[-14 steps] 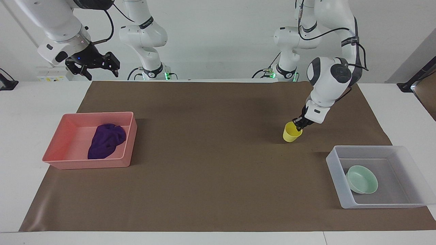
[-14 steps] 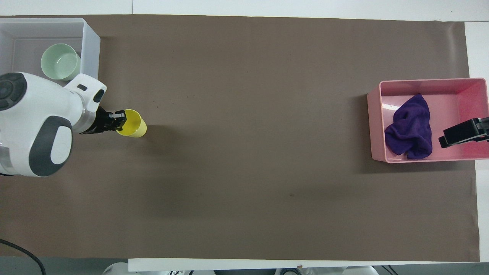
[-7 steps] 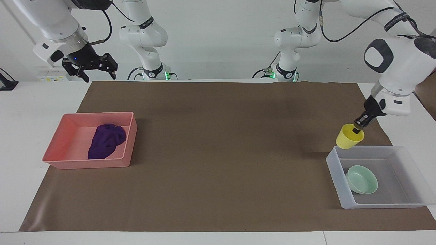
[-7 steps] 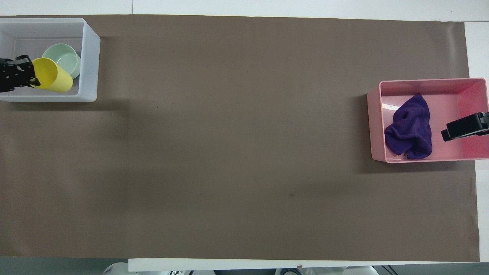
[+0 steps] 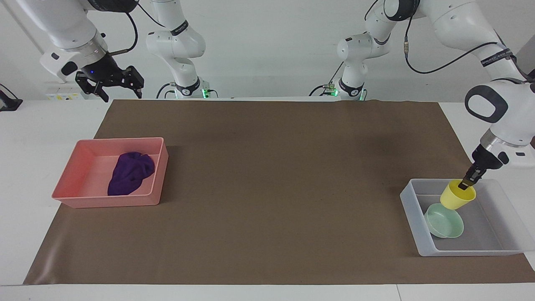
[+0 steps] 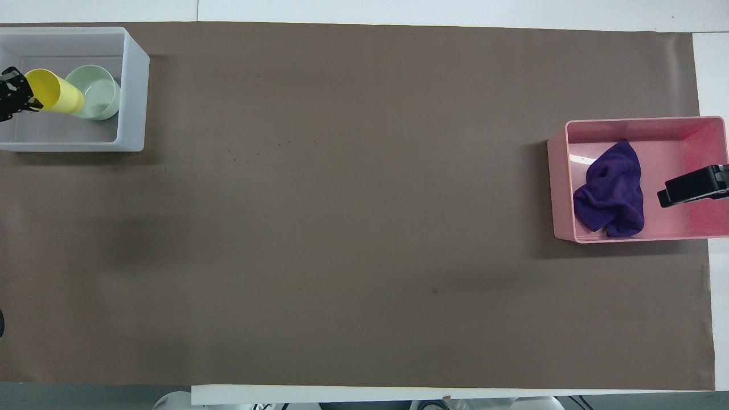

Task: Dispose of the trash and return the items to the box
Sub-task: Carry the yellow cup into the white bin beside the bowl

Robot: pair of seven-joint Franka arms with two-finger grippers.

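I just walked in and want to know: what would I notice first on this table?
Probably the bright yellow cup, gripped at its rim by the left end effector over the whitish box, right by the mint-green bowl lying inside. At the right arm's end, a purple cloth sits in a pink bin, while the right end effector waits in the air.

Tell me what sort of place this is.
Probably a robotics lab bench: two white arms mounted at a white table covered with brown paper, with a pink bin and a translucent box set out for a sorting trial.
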